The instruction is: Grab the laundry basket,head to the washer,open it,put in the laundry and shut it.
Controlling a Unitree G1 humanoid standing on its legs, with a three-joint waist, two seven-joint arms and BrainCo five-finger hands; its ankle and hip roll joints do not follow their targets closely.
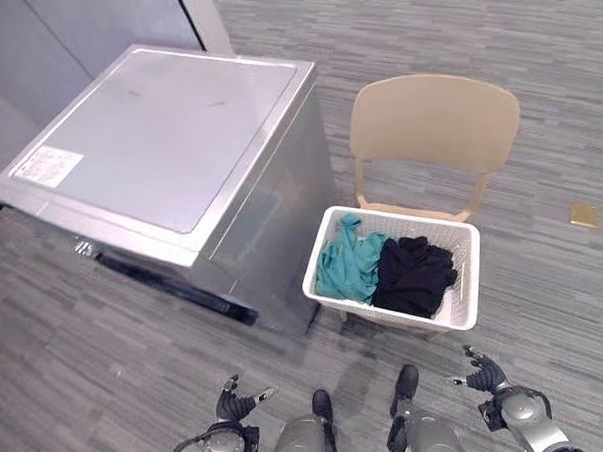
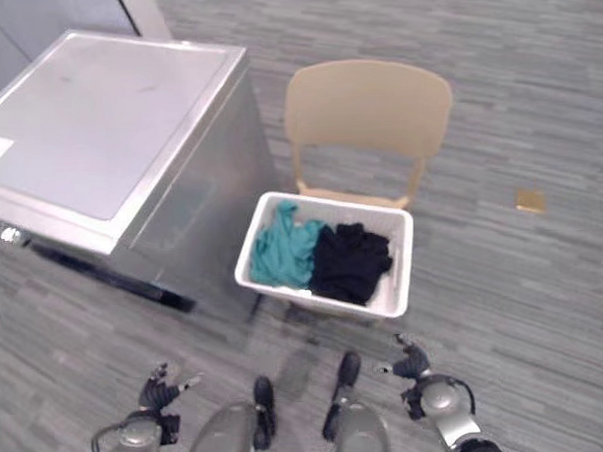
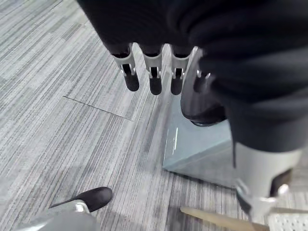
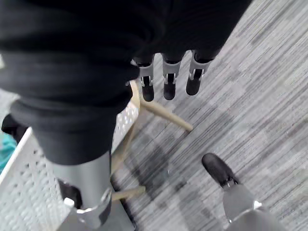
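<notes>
Left eye view: a white laundry basket [image 1: 396,272] rests on the seat of a tan chair [image 1: 433,120], holding a teal garment [image 1: 348,264] and a black garment [image 1: 416,274] side by side. The washer [image 1: 169,162], a silver-grey front-loader with a flat top, stands just to the robot's left of the chair. A white label [image 1: 47,165] sits on a corner of the top; its print is too small to read. The left hand [image 1: 234,401] and right hand [image 1: 485,375] hang low near the bottom edge, both well apart from the basket, fingers relaxed and holding nothing. Right eye view: the same layout, with a small tan floor plate [image 2: 529,200] on the grey carpet [image 2: 536,96] to the robot's right. Left wrist view: the left hand's fingers [image 3: 155,79] hang straight and slightly apart over the carpet, with a corner of the washer beyond them. Right wrist view: the right hand's fingers [image 4: 167,82] are likewise straight and apart, above a chair leg and beside the perforated basket wall. Judgement: the basket is already at the washer, and opening the washer comes next. Done well, a hand should reach the washer's door and swing it open without knocking the basket.
</notes>
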